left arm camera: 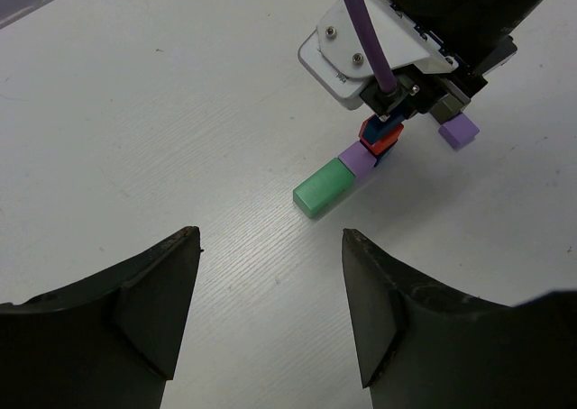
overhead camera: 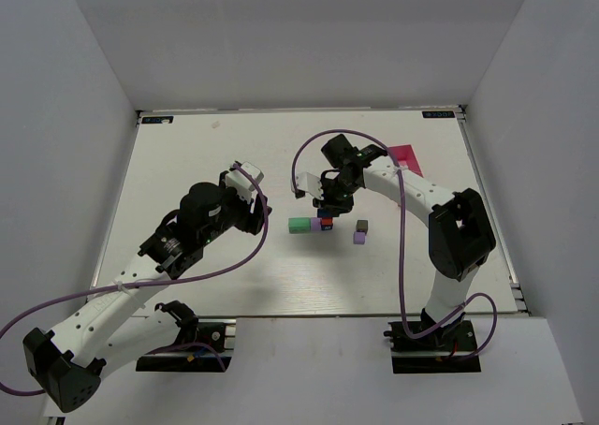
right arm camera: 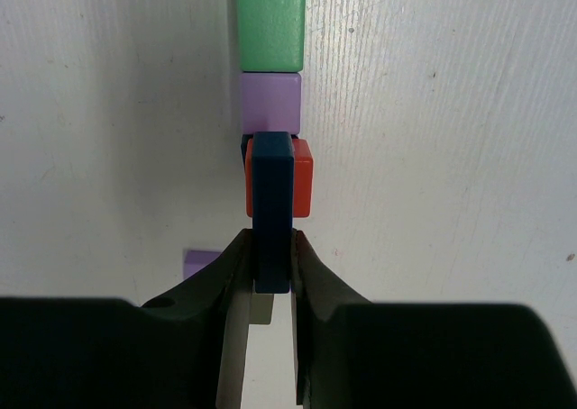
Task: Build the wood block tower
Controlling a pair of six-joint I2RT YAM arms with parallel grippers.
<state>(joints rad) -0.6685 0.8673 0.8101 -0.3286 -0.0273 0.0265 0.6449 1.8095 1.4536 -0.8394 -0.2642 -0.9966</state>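
Note:
The wood block tower [overhead camera: 314,225] is a short row on the white table: a green block [right arm camera: 270,22], a purple block [right arm camera: 270,103] touching it, then a red-orange block [right arm camera: 304,179]. My right gripper [right arm camera: 270,247] is shut on a dark blue block [right arm camera: 272,211], held on edge over the red-orange block. In the left wrist view the row shows as green [left arm camera: 322,189], purple [left arm camera: 359,159] and red-orange [left arm camera: 386,137] under the right gripper [left arm camera: 397,103]. My left gripper [left arm camera: 270,283] is open and empty, a little short of the green block.
A loose purple block [overhead camera: 359,239] and a dark brownish block [overhead camera: 361,226] lie just right of the row. A pink tray [overhead camera: 402,153] sits at the back right, partly behind the right arm. The table's walls stand on three sides.

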